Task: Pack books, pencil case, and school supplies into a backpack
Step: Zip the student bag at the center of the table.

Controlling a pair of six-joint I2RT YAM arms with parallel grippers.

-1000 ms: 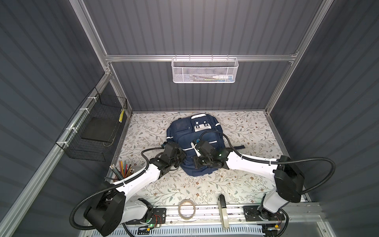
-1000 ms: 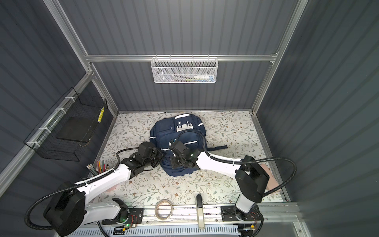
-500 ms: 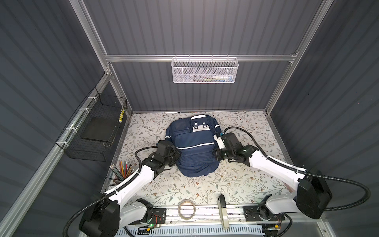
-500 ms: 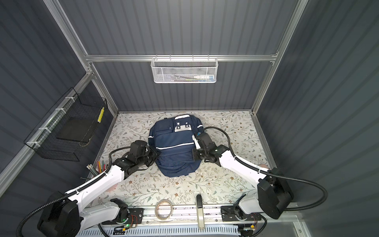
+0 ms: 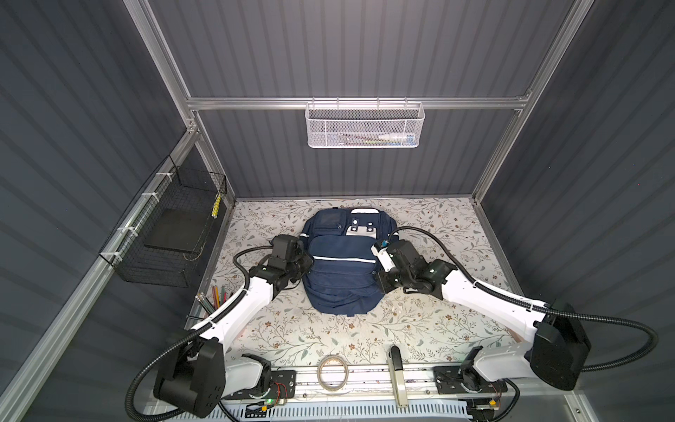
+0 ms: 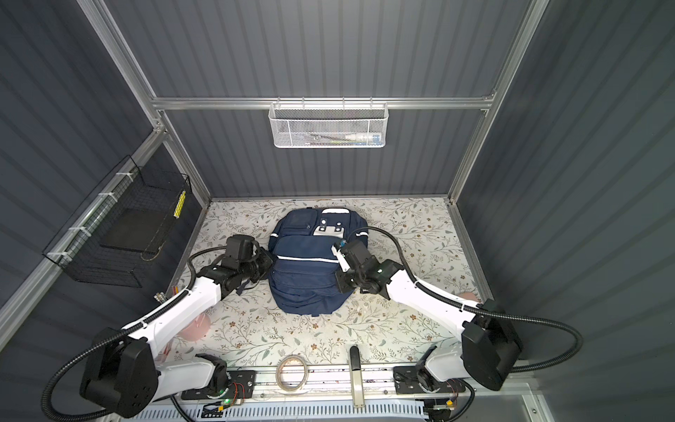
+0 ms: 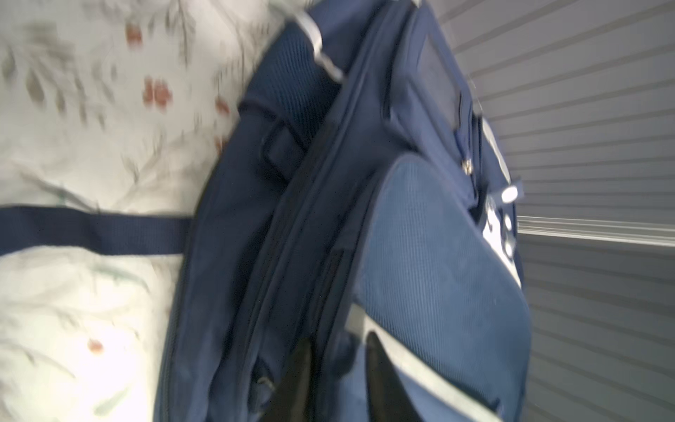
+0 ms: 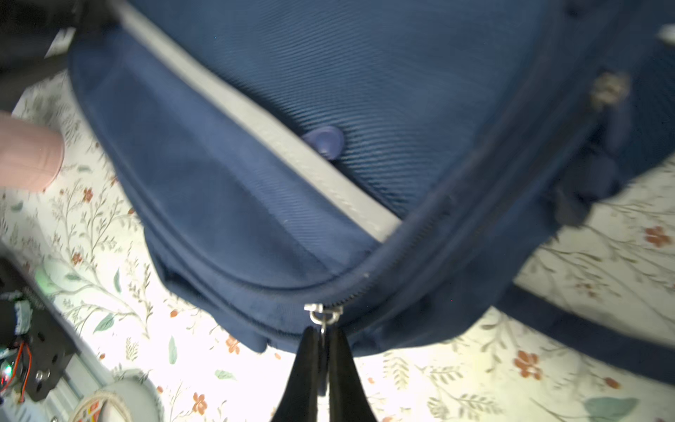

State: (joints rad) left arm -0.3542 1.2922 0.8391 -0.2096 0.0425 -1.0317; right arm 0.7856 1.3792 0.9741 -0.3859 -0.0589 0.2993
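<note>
— How far along?
— Nearly done, probably. See the backpack [image 5: 341,277], flat in the middle of the table [image 5: 420,321]. Some pencils stand outside, the rest likely packed.
— Jaws?
— Pinched shut on a zip pull [image 8: 323,316] at the right gripper [image 8: 321,350]. Standing apart at the left gripper [image 7: 338,343], by the bag's side, gripping nothing clear.
— Left to do?
— Perhaps finishing that zip. Cannot see inside, nor tell through the blur whether fully closed.

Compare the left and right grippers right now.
The left gripper has its jaws apart against the side of the backpack, with nothing clearly gripped. The right gripper has its jaws pinched shut on a zip pull. The left works the side toward the black basket, the right the opposite side. Both sit low against the backpack.
</note>
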